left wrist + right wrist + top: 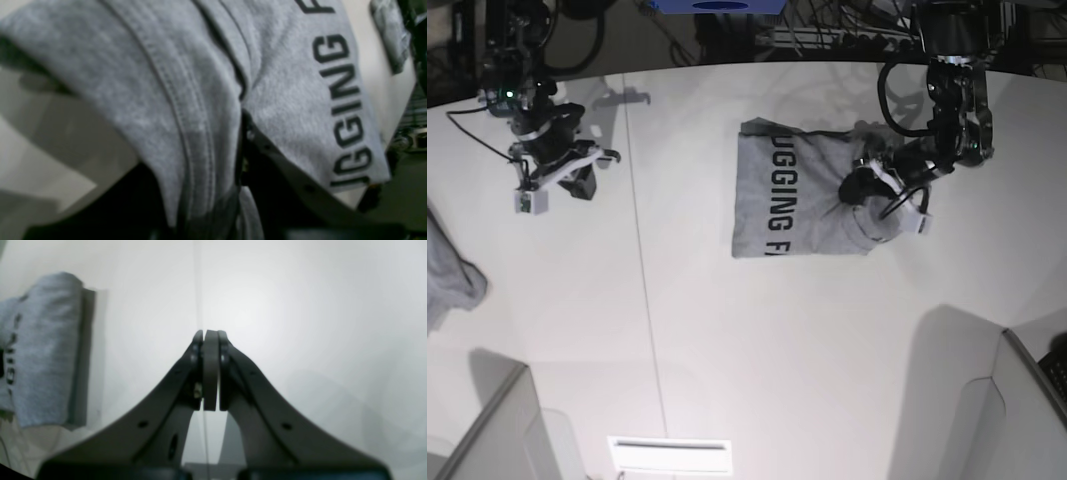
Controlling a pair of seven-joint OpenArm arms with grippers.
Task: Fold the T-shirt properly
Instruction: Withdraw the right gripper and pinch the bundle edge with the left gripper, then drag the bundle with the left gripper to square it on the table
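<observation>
honestly, the worry is the bunch of cloth at the left gripper — in the left wrist view its jaws look pinched on a hemmed fold of the t-shirt, several layers thick as far as i can tell, so a pull from here could drag the whole stack and skew the neat side with the black lettering rather than turn one layer over. if the bite is shallow it may also slip free halfway and leave a lump.

the shirt lies partly folded on the white table, toward the far side, its lettered edge straight and its other side rumpled under the arm. the right gripper is pressed closed on nothing, off above bare tabletop, well apart from the shirt. there's plenty of open surface toward the near side and between the two arms — less behind the shirt, where the table's far edge and dark equipment sit near.
</observation>
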